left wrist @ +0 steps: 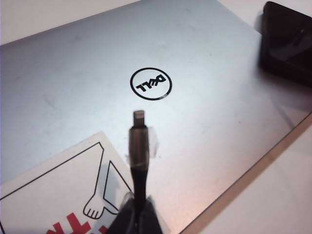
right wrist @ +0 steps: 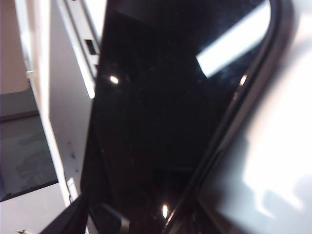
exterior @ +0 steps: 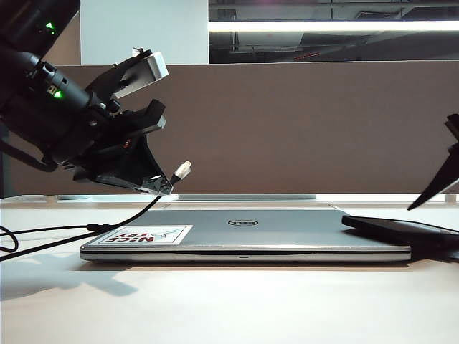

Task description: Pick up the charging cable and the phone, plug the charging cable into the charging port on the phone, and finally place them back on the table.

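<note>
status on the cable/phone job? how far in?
Done: the left tool is shut on the charging cable, lifted over the laptop, plug forward. In hand: the right tool hangs open close above the phone, which lies partly on the laptop's edge, ungripped. Left: lift phone, plug in, set both on the table.

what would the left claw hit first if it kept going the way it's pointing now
Probably the silver Dell laptop's closed lid. The left claw, shut on the thin black charging cable, angles down toward it, plug leading. The glossy black phone lies off to the side of that line, though depth is uncertain.
</note>
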You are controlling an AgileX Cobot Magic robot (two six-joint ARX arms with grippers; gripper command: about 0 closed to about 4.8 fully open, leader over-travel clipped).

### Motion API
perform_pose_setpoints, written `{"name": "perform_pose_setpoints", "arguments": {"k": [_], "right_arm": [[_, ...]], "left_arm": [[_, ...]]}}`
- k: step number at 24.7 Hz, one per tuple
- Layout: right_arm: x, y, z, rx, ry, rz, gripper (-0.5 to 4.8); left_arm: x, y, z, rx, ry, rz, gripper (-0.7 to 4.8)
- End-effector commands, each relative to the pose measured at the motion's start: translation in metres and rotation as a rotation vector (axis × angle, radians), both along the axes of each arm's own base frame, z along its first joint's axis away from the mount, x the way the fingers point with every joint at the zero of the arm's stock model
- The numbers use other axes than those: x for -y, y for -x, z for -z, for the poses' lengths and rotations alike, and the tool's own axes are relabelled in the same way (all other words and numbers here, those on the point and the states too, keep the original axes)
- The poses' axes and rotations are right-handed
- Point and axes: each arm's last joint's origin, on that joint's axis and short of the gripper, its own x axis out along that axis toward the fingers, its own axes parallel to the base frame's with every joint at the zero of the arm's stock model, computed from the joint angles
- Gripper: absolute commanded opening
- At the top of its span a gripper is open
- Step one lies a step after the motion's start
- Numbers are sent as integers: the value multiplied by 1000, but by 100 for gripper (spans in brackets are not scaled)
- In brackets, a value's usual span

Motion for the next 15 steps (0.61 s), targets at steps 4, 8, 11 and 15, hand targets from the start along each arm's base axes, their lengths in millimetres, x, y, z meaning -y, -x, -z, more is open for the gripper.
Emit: {"name": "perform_pose_setpoints", "arguments": {"k": [4,8,11,15], "right_arm": [[-1,-5,16,-2,18,8,227],[-1,-6,21,-21,24,16,144],[0,-6,21,-20,44,34,139],[0,-9,18,61,86,1,-6]], "left_arm": [[1,-1,-3,12,13,3,-8],[1,-1,-3,12,13,3,-8],[1,-1,-3,12,13,3,-8],[1,-1,-3,12,13,3,-8]]}}
